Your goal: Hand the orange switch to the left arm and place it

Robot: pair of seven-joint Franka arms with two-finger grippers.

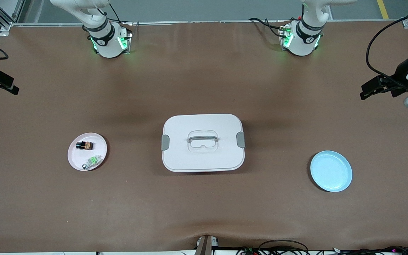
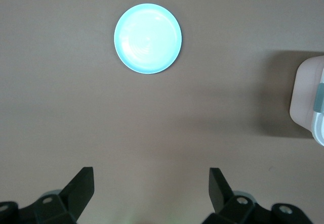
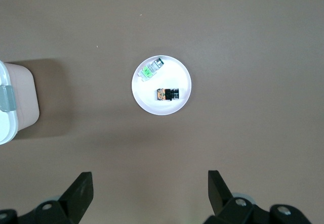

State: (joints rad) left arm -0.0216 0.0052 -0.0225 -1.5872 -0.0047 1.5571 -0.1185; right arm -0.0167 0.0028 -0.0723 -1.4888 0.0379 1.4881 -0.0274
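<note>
The orange switch (image 1: 84, 145) (image 3: 167, 93), a tiny black cylinder with an orange-brown end, lies on a pink plate (image 1: 78, 157) (image 3: 177, 75) toward the right arm's end of the table. The white lidded box (image 1: 203, 156) (image 3: 17, 102) (image 2: 306, 95) stands mid-table between the two plates. My right gripper (image 3: 150, 183) hangs open and empty high over bare table, well apart from the pink plate. High over the table near the blue plate (image 1: 330, 171) (image 2: 148, 38), my left gripper (image 2: 151, 181) is also open with nothing in it.
A green and clear small part (image 1: 92, 161) (image 3: 152, 69) shares the pink plate, nearer to the front camera than the switch. The blue plate holds nothing. Both arm bases (image 1: 108, 40) (image 1: 301, 37) stand at the table's back edge. Cables run along the front edge.
</note>
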